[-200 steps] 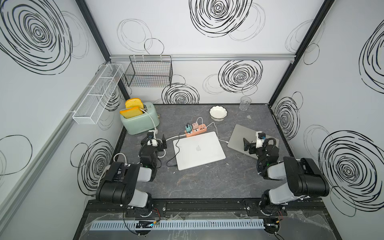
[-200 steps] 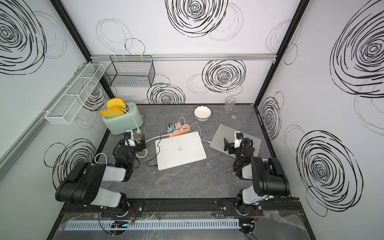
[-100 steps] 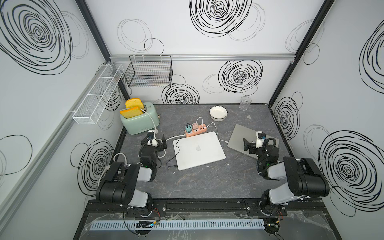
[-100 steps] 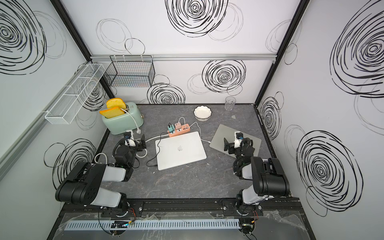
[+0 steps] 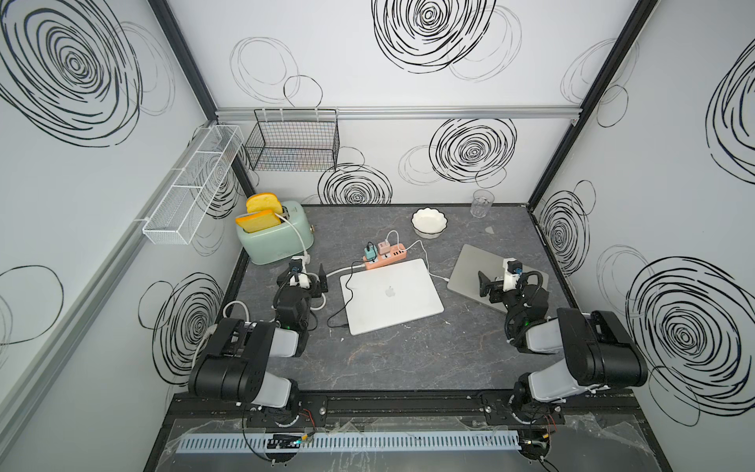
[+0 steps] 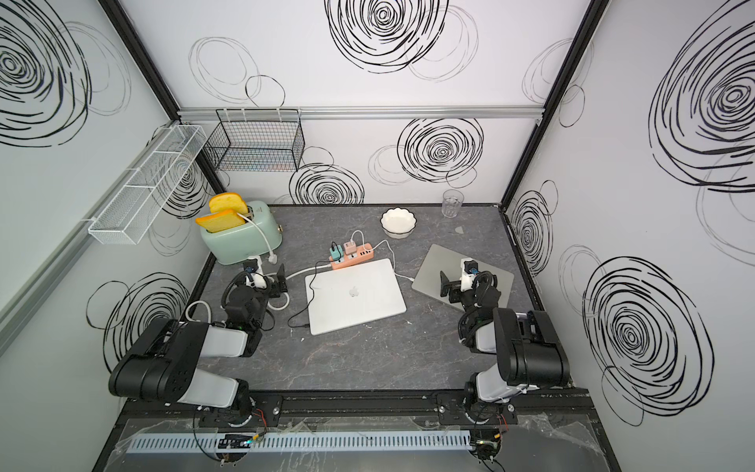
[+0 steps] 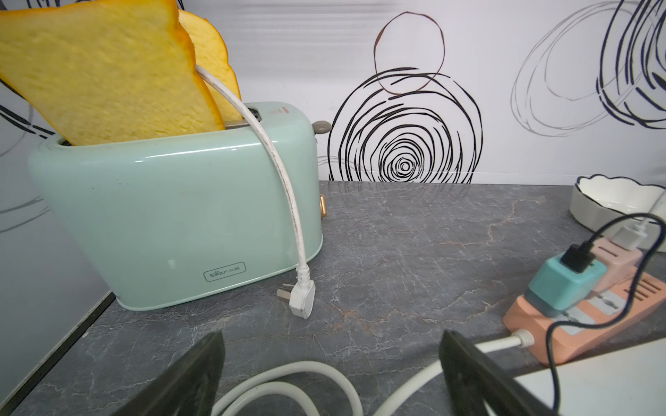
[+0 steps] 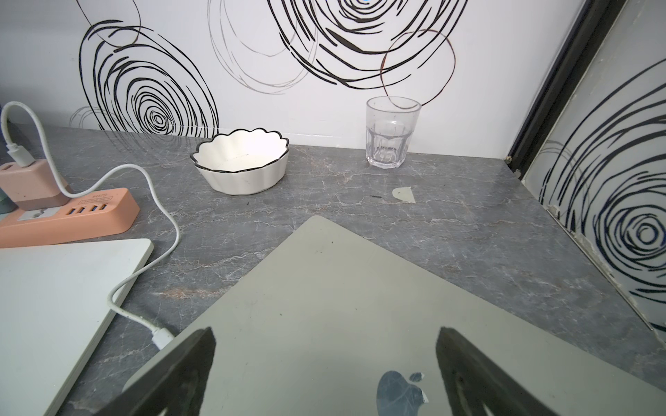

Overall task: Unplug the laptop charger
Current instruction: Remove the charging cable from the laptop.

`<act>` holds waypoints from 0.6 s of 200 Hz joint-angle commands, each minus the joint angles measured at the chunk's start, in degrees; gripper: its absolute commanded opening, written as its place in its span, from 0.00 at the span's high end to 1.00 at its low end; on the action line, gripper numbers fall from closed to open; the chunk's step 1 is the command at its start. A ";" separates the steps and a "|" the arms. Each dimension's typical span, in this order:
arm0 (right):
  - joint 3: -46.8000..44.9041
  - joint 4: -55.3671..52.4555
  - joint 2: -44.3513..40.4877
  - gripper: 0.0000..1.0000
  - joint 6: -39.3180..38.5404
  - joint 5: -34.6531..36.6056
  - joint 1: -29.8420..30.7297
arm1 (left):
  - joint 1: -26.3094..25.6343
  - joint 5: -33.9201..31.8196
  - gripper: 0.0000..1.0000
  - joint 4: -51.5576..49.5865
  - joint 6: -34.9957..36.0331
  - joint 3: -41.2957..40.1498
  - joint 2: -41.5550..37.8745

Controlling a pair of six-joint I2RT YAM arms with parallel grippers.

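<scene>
Our left gripper (image 7: 329, 363) is spread wide and empty over a white cord (image 7: 288, 374) near the toaster (image 7: 180, 201). Our right gripper (image 8: 326, 345) gapes empty above the grey laptop (image 8: 360, 306). The teal charger (image 5: 370, 253) and pink charger (image 5: 384, 247) sit plugged into the power strip (image 5: 394, 258) behind the silver laptop (image 5: 392, 296).

Two chargers stand upright, side by side, in the salmon power strip (image 5: 395, 256) — a teal charger (image 5: 369, 253) and a pink charger (image 5: 384, 247). From the pink one a white cable (image 8: 164, 216) curves to the edge of the closed grey laptop (image 8: 324, 306), where its connector (image 8: 162, 336) is plugged in. The black cable (image 7: 549, 349) of the teal one runs along the left side of the closed silver laptop (image 5: 390, 295) (whether its end sits in the port, I cannot tell).
</scene>
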 commanded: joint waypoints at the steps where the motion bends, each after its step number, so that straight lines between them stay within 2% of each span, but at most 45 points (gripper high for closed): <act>1: 0.87 2.43 -0.29 0.01 -0.28 -0.25 0.03 | 0.08 0.31 0.03 3.91 0.61 -0.32 -0.42; 10: 0.98 2.27 -0.22 0.01 -0.21 0.12 0.00 | 0.34 0.93 0.03 3.88 0.47 -0.29 -0.42; 20: 1.80 0.97 -0.39 0.01 1.15 3.95 0.18 | 0.70 1.40 0.03 3.22 0.27 -0.11 -0.66; 35: 4.23 -4.18 -1.95 0.01 2.29 7.96 0.58 | 0.33 -1.45 0.03 0.11 -0.38 1.05 -2.21; 46: 10.05 -15.48 -3.52 0.01 2.67 10.24 1.44 | -0.31 -6.91 0.03 -11.01 -1.61 5.05 -5.29; 56: 16.59 -27.37 -4.20 0.01 2.18 11.85 2.40 | 0.24 -8.14 0.03 -21.26 -3.78 9.08 -8.54; 88: 27.54 -40.99 -7.40 0.01 2.89 16.49 8.90 | -1.26 -5.73 0.03 -48.20 -14.36 19.77 -16.98; 104: 33.22 -48.56 -7.88 0.01 6.33 20.43 13.75 | -1.95 -0.70 0.03 -58.54 -21.93 23.32 -20.59; 120: 42.24 -62.97 -5.55 0.01 9.59 19.02 17.60 | -2.43 5.86 0.03 -67.96 -28.70 26.29 -23.04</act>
